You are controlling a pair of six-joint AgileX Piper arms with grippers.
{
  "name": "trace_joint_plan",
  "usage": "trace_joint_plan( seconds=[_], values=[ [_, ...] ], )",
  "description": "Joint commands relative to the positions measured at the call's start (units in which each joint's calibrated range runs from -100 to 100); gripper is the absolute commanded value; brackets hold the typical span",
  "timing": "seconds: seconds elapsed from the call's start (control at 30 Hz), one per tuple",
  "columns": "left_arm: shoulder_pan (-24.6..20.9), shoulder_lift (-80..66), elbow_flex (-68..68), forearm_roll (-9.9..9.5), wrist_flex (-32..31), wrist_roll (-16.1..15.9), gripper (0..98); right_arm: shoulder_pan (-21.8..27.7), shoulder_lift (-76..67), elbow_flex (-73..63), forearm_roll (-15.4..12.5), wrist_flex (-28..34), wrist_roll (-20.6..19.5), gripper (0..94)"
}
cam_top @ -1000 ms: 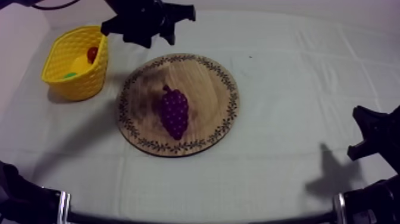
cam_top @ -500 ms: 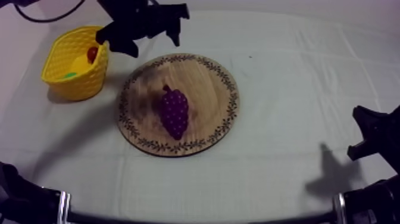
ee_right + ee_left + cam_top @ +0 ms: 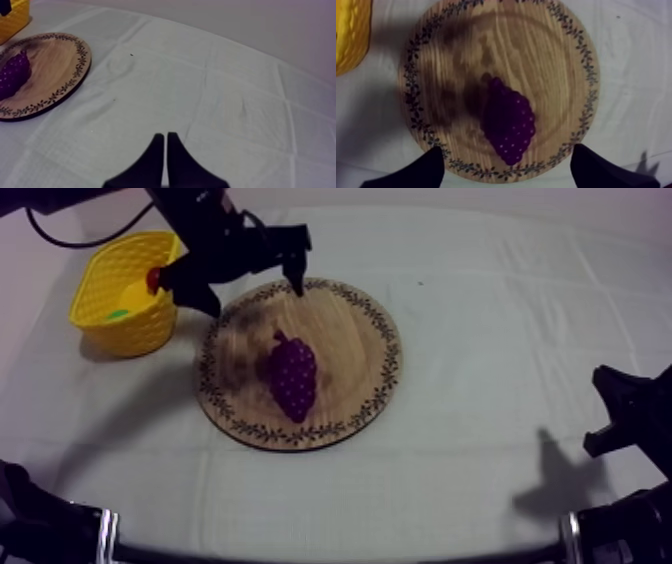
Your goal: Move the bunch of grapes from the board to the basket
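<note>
Left claw (image 3: 256, 296) hangs spread wide over the far rim of the wooden board (image 3: 355, 328); right claw (image 3: 162, 136) is pinched closed above open bench (image 3: 500, 338). The bunch of grapes (image 3: 293, 378) lies mid-board, long axis stem-far to tip-near; the yellow basket (image 3: 105, 298) sits just beside the board's left edge

- Round wooden board with patterned rim (image 3: 350, 348): bare wood, visible grain, matt; darker stained patches.
- Purple bunch of grapes (image 3: 293, 380): plastic-looking, bumpy surface with pale dots.
- Yellow basket (image 3: 130, 328): plastic-looking, moulded weave texture.
- Grey-white cloth (image 3: 500, 388) over the bench: matt fabric, creased in a grid.
- Right gripper (image 3: 165, 135), black fingers (image 3: 150, 165): smooth, matt.
</note>
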Motion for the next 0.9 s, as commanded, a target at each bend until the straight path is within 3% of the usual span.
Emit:
trace_joint_plan(
  seconds=[0.0,0.67,0.87],
  values=[
    [0.02,0.84,1.27,0.49,0.17,-0.68,96.1,0.02,-0.01,-0.03,0.01,-0.04,0.0,0.4],
    [1.57,18.96,-3.72,3.77,0.2,-0.25,96.4,0.02,-0.01,-0.03,0.01,-0.04,0.0,0.4],
    [1.3,24.52,-5.25,3.9,-4.85,-1.41,94.9,0.02,-0.01,-0.03,0.01,-0.04,0.0,0.4]
  ],
)
